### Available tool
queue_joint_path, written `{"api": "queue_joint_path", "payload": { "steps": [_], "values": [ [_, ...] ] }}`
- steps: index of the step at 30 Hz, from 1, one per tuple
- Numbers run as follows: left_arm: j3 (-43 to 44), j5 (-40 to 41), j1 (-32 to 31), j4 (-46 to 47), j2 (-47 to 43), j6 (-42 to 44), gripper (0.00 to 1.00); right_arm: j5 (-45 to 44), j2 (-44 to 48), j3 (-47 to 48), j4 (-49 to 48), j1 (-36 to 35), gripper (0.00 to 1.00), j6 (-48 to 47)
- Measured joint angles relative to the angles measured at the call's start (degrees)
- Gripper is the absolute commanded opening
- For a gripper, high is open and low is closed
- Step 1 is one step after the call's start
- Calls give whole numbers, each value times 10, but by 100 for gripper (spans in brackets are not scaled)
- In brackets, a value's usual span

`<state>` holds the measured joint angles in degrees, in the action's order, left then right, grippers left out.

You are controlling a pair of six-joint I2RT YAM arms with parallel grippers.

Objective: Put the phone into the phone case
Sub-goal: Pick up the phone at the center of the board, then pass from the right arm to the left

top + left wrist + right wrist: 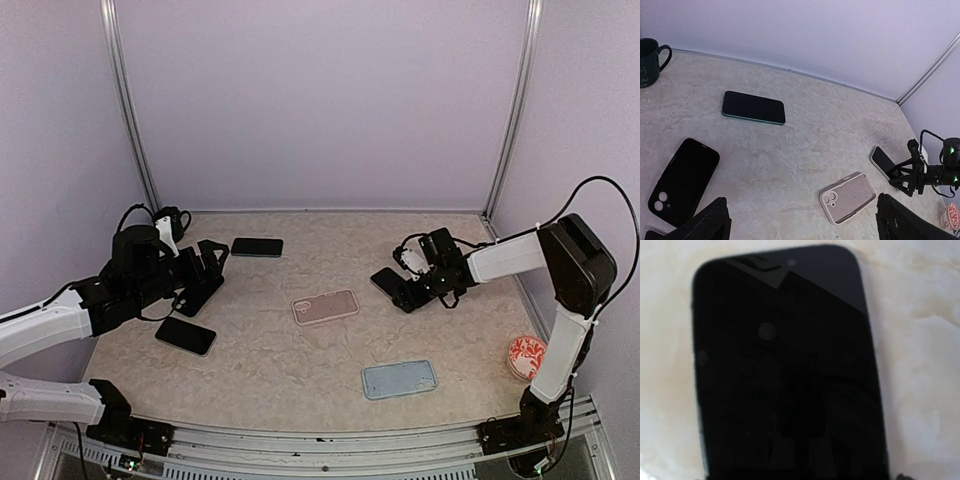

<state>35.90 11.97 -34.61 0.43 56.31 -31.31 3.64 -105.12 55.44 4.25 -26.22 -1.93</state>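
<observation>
A dark-screened phone lies flat on the mat at the right and fills the right wrist view. My right gripper sits low at its near end, the jaws either side of that end; no fingers show in the right wrist view, so I cannot tell if they touch it. The left wrist view shows the same phone under that gripper. An empty pink phone case lies hollow side up in the middle. My left gripper hovers open at the left, holding nothing.
A second dark phone lies at the back left. A black case lies by the left arm. A light blue case sits near the front. A dark mug stands far left, a red-patterned dish far right.
</observation>
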Motion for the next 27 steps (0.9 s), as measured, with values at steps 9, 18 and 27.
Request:
{"api": "queue_joint_path", "payload": {
  "steps": [9,18,27],
  "values": [
    [0,0,0,0,0,-19,99,4,0,0,-1,-2,65,-1],
    [-12,-27,8,13,0,-73,99,5,15,-20,-12,-8,61,-1],
    [-34,-90,17,56,13,-97,99,4,39,-46,-18,-32,58,-2]
  ]
}}
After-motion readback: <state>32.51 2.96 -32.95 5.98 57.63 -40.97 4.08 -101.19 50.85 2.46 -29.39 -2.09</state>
